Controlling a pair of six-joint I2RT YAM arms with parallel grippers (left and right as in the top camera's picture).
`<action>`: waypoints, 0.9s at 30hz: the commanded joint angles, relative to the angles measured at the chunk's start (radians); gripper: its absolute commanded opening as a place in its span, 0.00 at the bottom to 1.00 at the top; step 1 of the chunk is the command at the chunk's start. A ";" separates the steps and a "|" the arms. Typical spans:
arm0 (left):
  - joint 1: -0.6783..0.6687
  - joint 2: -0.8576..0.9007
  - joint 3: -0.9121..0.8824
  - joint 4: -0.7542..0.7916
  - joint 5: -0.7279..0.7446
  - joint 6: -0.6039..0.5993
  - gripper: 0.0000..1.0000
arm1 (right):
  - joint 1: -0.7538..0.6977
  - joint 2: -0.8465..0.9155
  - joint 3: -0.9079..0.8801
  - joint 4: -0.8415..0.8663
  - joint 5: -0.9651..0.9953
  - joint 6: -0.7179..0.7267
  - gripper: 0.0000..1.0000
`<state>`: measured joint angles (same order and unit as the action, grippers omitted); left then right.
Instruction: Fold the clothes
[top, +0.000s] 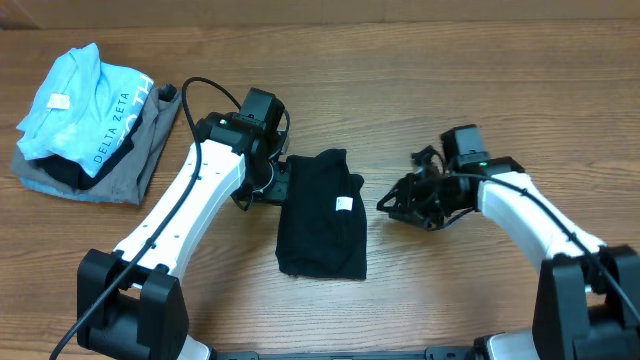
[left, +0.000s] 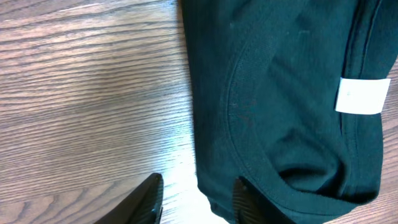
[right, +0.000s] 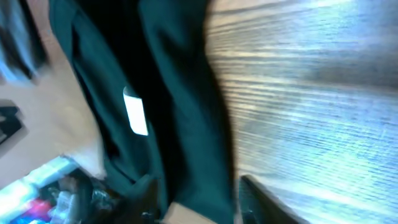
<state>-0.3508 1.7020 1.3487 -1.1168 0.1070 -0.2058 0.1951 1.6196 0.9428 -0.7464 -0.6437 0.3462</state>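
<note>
The clothes are one black T-shirt, folded into a narrow upright rectangle mid-table, with a small white tag on top. My left gripper sits at the shirt's left edge. In the left wrist view it is open: one finger is above bare wood, the other above the shirt hem near the tag. My right gripper hovers just right of the shirt. The right wrist view is blurred, but the gripper is open, with the shirt seen between its fingers.
At the back left lies a light blue "DELTA ZETA" shirt on top of a grey folded garment. A black cable loops above the left arm. Bare wooden table surrounds the shirt.
</note>
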 joint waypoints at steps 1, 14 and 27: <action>0.009 -0.007 0.000 0.005 -0.010 -0.011 0.45 | 0.041 -0.020 0.028 0.020 0.114 -0.059 0.56; 0.012 -0.007 -0.002 0.002 -0.010 -0.011 0.58 | 0.212 0.072 0.027 0.214 0.128 -0.031 0.39; 0.012 -0.007 -0.010 0.003 -0.010 -0.011 0.64 | 0.176 0.066 0.067 0.131 0.075 -0.029 0.04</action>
<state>-0.3447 1.7020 1.3476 -1.1133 0.1066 -0.2111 0.4023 1.7241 0.9630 -0.5808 -0.5732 0.3191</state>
